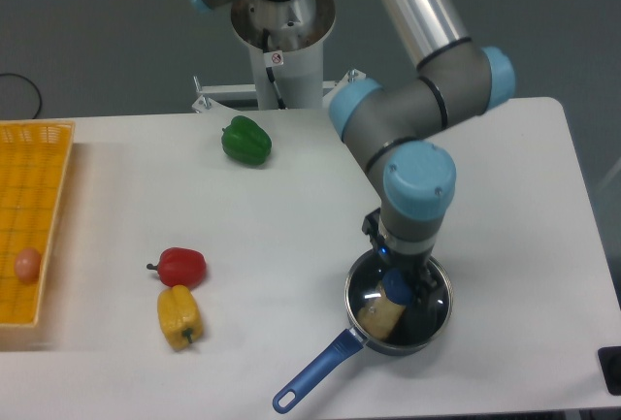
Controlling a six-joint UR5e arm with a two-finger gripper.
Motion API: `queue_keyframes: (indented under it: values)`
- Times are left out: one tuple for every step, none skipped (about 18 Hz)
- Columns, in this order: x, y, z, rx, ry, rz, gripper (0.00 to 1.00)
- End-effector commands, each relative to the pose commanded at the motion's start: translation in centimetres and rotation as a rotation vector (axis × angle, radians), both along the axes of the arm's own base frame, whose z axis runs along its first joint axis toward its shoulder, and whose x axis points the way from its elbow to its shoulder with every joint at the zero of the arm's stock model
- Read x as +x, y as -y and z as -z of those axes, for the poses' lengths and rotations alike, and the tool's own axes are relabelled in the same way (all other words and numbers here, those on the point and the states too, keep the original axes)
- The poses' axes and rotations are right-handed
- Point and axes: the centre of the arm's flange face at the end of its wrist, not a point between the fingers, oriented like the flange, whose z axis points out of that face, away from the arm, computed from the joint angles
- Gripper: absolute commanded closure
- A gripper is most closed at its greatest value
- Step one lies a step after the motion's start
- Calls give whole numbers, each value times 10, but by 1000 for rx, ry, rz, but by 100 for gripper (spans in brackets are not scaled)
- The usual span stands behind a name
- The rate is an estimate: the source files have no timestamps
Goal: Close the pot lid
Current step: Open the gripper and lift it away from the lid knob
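You see the pot (399, 311) near the table's (291, 207) front edge, its blue handle (315, 373) pointing front-left. The glass lid (374, 294) appears to sit on the rim already, its blue knob (399, 285) directly under the gripper (402, 279), which hangs straight above. You cannot tell whether the fingers grip the knob or stand apart

A small round black saucepan (429, 331) has a long bright blue handle (315, 373). Its clear glass lid (369, 292) is rimmed in silvery metal, with a blue centre knob (398, 286). On the white table (291, 207) lie a glossy green pepper (245, 141), a red pepper (181, 267) and a yellow pepper (179, 316). A yellow grid-patterned plastic tray (34, 216) holds a pinkish egg (27, 265). The arm (417, 139) is grey with light blue caps.
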Motion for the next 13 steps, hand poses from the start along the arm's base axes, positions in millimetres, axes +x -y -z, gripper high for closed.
queue_keyframes:
  values:
    - [5,11,-2,-4,5,8,0]
    - [8,20,-6,-5,5,20,0]
    - [10,27,-7,-8,7,31,0]
    - [10,35,-5,-14,15,41,0]
    - [8,44,-9,-14,13,55,0]
    - [9,51,-12,-18,14,78,0]
    - [8,59,-16,-24,23,99,0]
    - [6,70,-21,-33,35,115,0]
    - [4,81,-24,-49,48,151,0]
    - [2,90,-25,-65,57,212,0]
    - [0,100,-30,-74,56,275,0]
    - [-3,111,-31,-74,61,317,0]
    - [-4,119,-27,-75,71,346,0]
